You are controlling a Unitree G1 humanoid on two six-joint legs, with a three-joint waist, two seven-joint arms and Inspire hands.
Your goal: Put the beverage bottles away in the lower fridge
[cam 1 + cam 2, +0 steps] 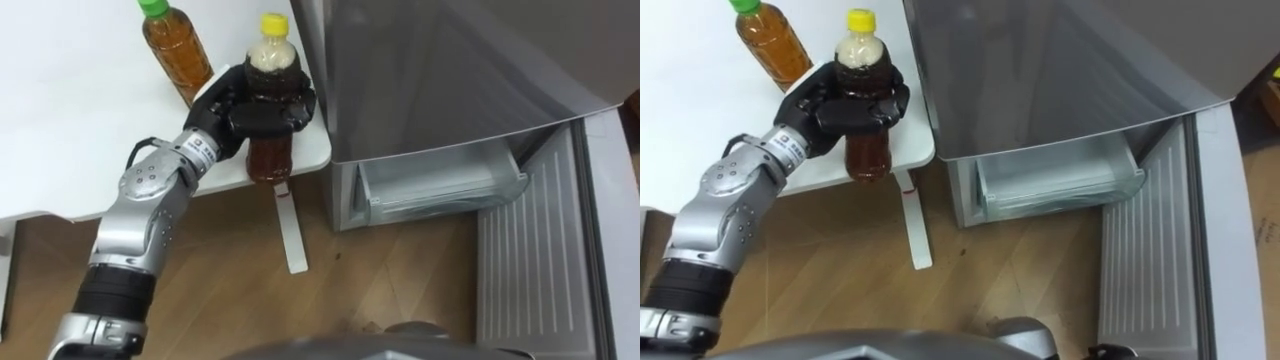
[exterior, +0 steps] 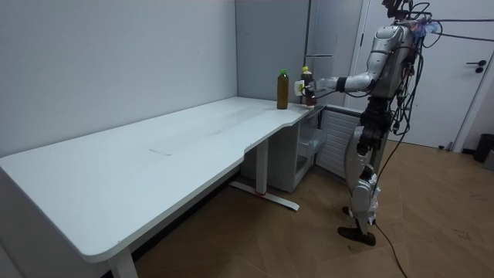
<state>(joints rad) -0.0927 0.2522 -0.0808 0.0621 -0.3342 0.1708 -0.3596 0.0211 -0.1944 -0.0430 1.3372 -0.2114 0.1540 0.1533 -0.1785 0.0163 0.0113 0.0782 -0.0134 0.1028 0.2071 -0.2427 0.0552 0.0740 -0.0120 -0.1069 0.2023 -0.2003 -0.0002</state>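
Note:
My left hand is shut on a yellow-capped bottle of dark drink, its fingers wrapped round the middle. The bottle stands upright over the corner of the white table, and its base shows past the table's edge. A green-capped bottle of amber drink stands on the table just behind and to the left. To the right is the grey fridge. Its lower door is swung open, showing a pale drawer. In the room view I stand at the table's end, beside the fridge, with the arm stretched to the bottle.
A white table leg and foot run across the wooden floor below the held bottle. The open lower door takes up the floor to my right. The long table stretches away along the wall.

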